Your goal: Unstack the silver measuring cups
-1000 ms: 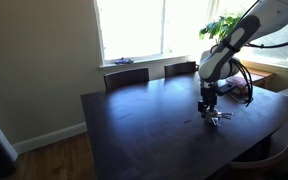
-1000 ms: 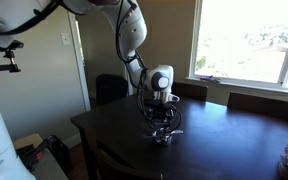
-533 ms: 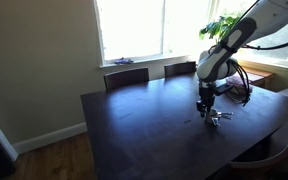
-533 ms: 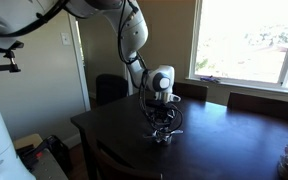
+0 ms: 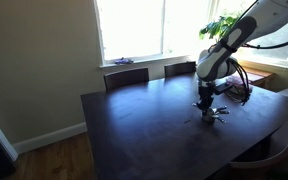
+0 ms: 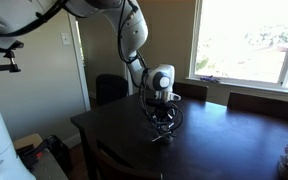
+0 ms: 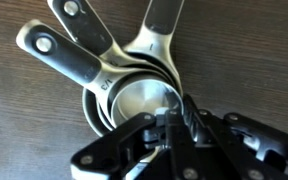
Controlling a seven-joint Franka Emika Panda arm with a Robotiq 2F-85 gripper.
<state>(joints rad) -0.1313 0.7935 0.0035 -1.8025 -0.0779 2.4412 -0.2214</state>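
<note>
One nested stack of silver measuring cups (image 7: 134, 98), three handles (image 7: 66, 57) fanned out, resting on a dark wooden table (image 7: 19, 130), single gripper (image 7: 181, 125) directly above, jaws drawn narrow, pinching the stack's rim.

Strong daylight through the windows (image 5: 134, 28) (image 6: 249, 40), panes blown out white in both exterior views. Room dim by contrast, walls in shade. Dark table (image 5: 134, 125) takes a faint sheen on the side towards the glass. Exterior views coarse, small things lost. Wrist view close and soft: silver measuring cups (image 7: 134, 95) glare bright inside the bowl, gripper (image 7: 176, 130) dark and blurred at the bottom edge
</note>
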